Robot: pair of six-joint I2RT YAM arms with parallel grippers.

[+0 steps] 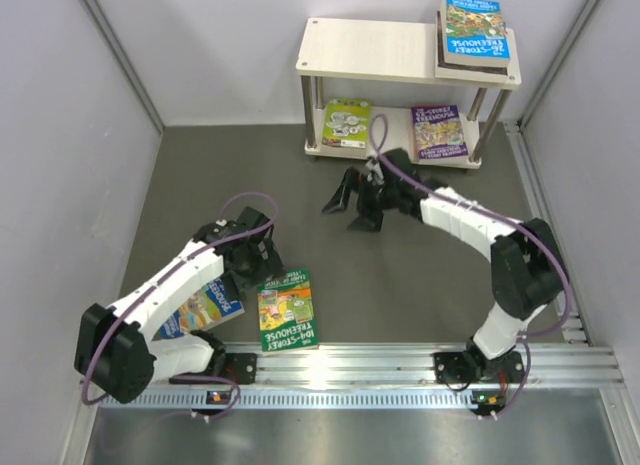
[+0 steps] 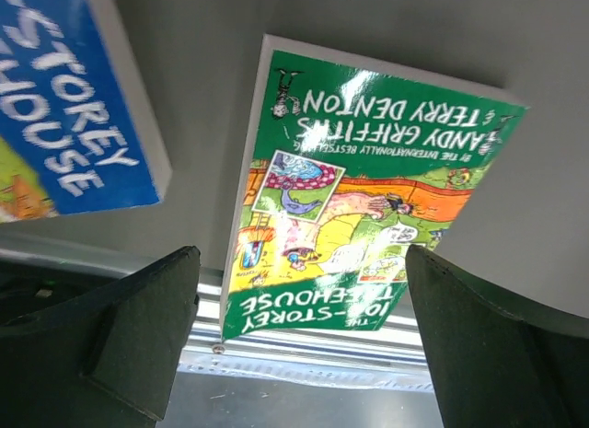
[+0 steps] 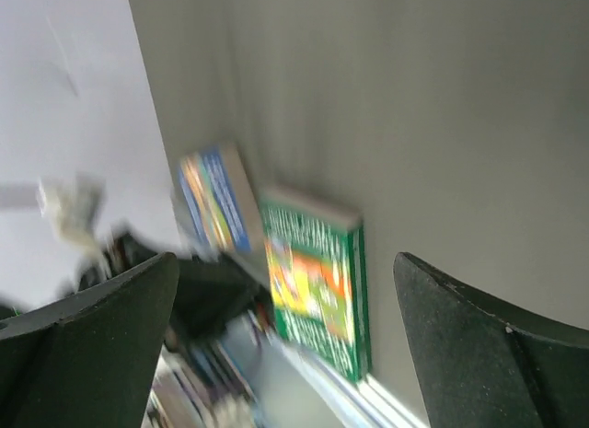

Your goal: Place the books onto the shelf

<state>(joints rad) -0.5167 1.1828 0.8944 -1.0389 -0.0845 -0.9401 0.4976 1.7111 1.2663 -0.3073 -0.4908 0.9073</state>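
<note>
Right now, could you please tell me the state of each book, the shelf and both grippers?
Green book: flat on table.
Blue table book: on table, partly under left arm.
Shelf: upright.
Blue shelf book: lying on a dark book.
Lime book: flat, lower board.
Purple book: flat, lower board.
Left gripper: open, empty.
Right gripper: open, empty.
</note>
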